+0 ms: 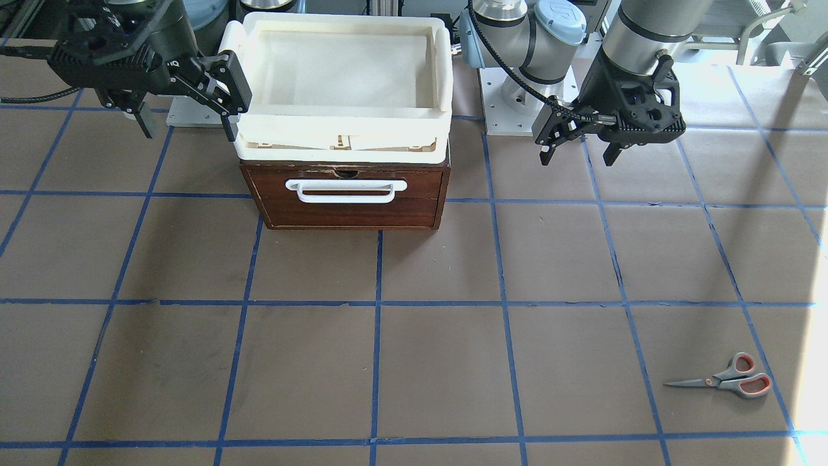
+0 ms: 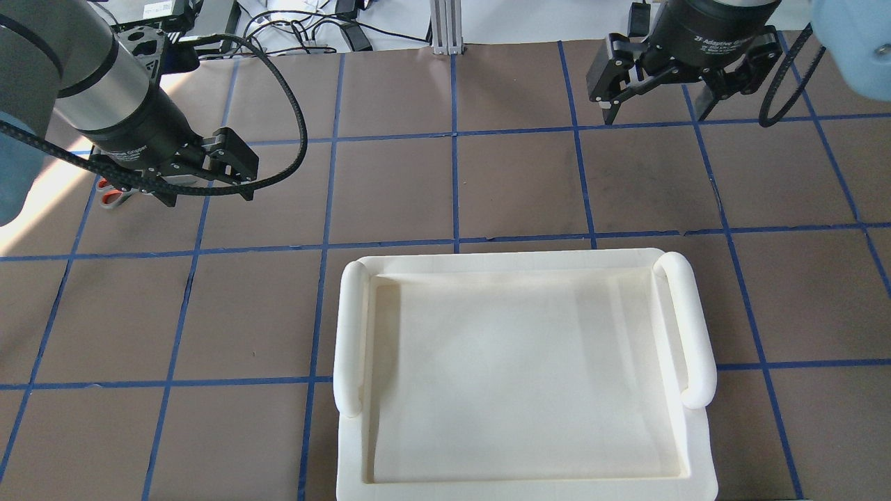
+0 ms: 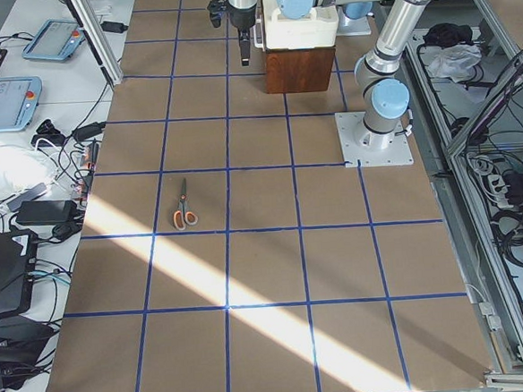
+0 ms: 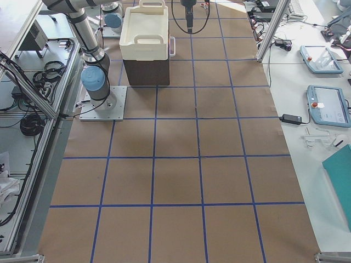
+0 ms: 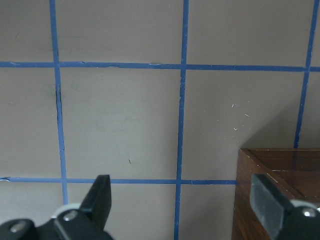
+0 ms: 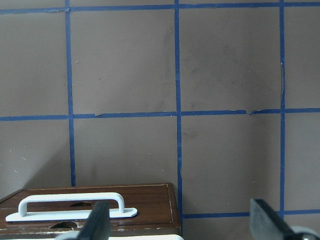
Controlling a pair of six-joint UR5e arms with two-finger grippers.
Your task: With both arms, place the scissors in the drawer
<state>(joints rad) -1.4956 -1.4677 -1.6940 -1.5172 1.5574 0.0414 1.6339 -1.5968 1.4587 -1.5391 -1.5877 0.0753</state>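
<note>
The scissors (image 1: 724, 378) lie flat on the brown table, far out on my left side, and also show in the exterior left view (image 3: 183, 209). In the overhead view my left arm hides most of them (image 2: 110, 198). The drawer (image 1: 349, 197) is closed, its white bar handle (image 1: 347, 189) facing away from me. My left gripper (image 1: 577, 158) hangs open and empty above the table beside the drawer, far from the scissors. My right gripper (image 1: 187, 129) is open and empty at the bin's other side. The right wrist view shows the drawer handle (image 6: 70, 205) below the open fingers.
A cream-white plastic bin (image 1: 343, 84) sits on top of the drawer cabinet and fills the lower overhead view (image 2: 522, 376). Blue tape lines grid the table. The arm bases (image 1: 517, 97) stand behind the bin. Sunlight falls across the table's left end.
</note>
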